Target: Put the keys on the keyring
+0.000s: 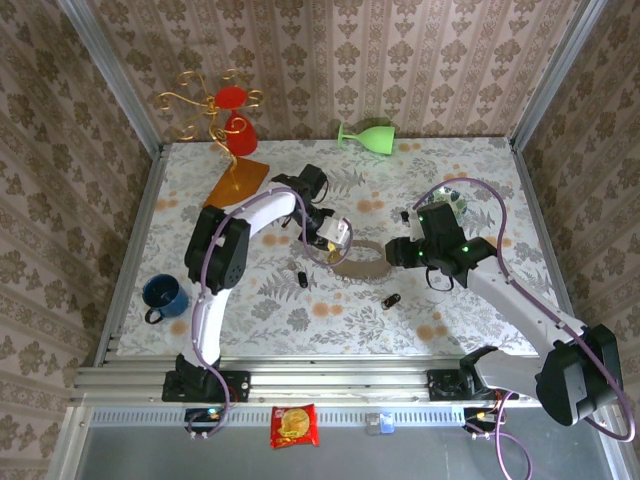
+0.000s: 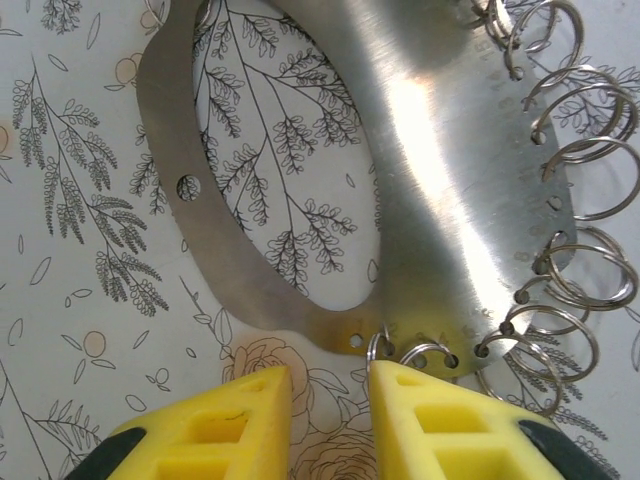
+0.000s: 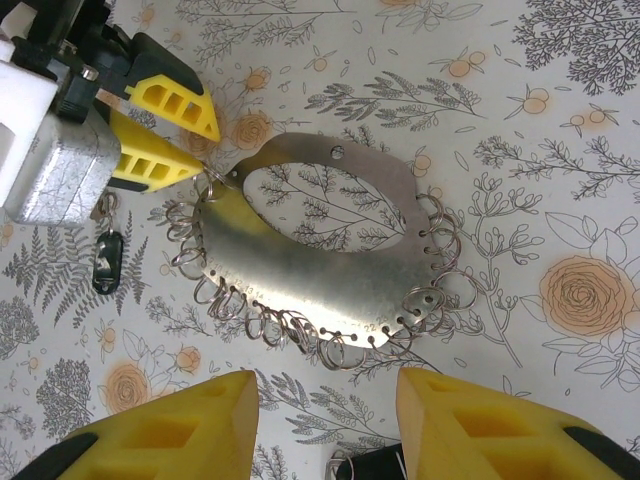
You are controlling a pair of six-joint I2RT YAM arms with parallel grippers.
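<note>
The keyring (image 3: pixel 300 265) is a flat metal hoop with a wide hole, lying on the floral table with several small split rings along its broad edge. From above, the keyring (image 1: pixel 358 273) sits between both arms. My left gripper (image 2: pixel 328 385) stands at its narrow end with a small gap and only table between the fingers; the right finger (image 2: pixel 420 400) touches a split ring (image 2: pixel 379 345). The left gripper (image 3: pixel 208 152) also shows across the hoop. One black-headed key (image 3: pixel 105 262) lies beside it, another key (image 3: pixel 400 468) by my open right gripper (image 3: pixel 325 400). Both keys (image 1: pixel 302 279) (image 1: pixel 391 299) rest loose.
A blue mug (image 1: pixel 162 295) stands at the left edge. A green cup (image 1: pixel 368 135) lies at the back, near a gold stand with a red cup (image 1: pixel 232 110). A small patterned dish (image 1: pixel 455 200) sits behind the right arm. A snack packet (image 1: pixel 295 425) lies below the table rail.
</note>
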